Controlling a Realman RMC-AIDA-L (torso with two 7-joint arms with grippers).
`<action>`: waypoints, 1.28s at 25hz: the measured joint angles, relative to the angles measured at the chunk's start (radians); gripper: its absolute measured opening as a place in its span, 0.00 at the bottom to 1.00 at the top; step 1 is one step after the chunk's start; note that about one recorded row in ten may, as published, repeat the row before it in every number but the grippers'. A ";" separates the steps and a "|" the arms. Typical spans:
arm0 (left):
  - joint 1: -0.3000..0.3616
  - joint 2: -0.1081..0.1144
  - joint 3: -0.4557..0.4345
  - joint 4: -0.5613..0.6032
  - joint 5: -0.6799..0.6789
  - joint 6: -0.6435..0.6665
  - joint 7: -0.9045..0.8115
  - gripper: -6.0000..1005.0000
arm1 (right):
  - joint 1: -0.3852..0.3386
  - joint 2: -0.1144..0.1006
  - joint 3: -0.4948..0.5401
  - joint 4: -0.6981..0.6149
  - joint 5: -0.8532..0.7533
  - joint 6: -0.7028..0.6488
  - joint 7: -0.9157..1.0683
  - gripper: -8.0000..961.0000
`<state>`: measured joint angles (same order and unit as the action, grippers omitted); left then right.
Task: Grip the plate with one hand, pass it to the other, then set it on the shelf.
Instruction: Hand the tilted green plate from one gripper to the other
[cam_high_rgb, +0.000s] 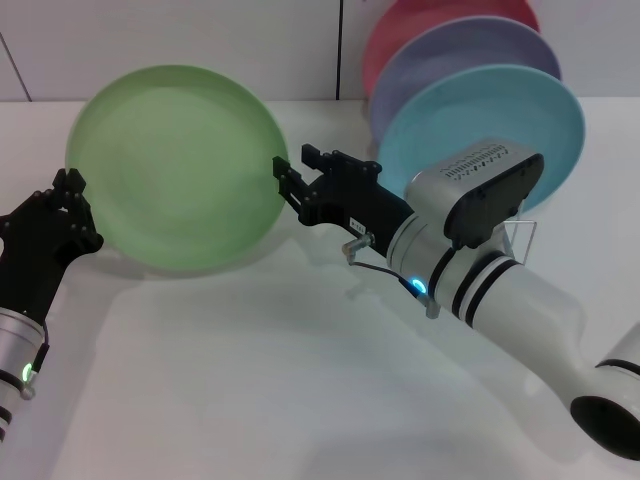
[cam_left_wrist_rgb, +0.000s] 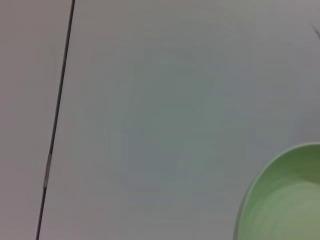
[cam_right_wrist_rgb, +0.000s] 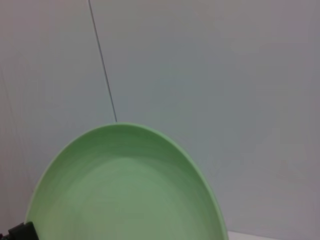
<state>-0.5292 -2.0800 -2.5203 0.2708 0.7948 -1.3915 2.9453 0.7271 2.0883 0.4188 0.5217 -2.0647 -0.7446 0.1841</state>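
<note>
The plate (cam_high_rgb: 178, 165) is held tilted, raised above the white table (cam_high_rgb: 250, 390). The left gripper (cam_high_rgb: 70, 205) clamps its left rim. The right gripper (cam_high_rgb: 290, 180) meets the opposite rim; its fingers have not yet closed on it. Beyond, the sky-blue plate (cam_high_rgb: 500, 115) and lavender plate (cam_high_rgb: 450, 55) stand upright.

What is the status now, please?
Left tool grips green plate at its left rim, plate held up, tilted. Right tool at the right rim, not yet gripping. Blue plate stands in the rack behind the right arm.
</note>
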 joint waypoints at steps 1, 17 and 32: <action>0.000 0.000 0.000 0.000 0.000 0.000 0.000 0.04 | 0.000 0.000 0.000 0.001 0.000 -0.001 0.000 0.43; 0.000 0.000 0.000 0.002 0.002 0.000 0.000 0.04 | 0.000 0.001 0.001 0.011 0.000 -0.002 -0.005 0.34; 0.001 0.000 0.002 0.010 0.003 -0.006 0.000 0.04 | 0.000 0.001 0.002 0.011 0.000 0.000 -0.006 0.25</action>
<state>-0.5280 -2.0800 -2.5186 0.2807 0.7977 -1.3971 2.9453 0.7272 2.0893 0.4203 0.5323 -2.0647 -0.7442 0.1784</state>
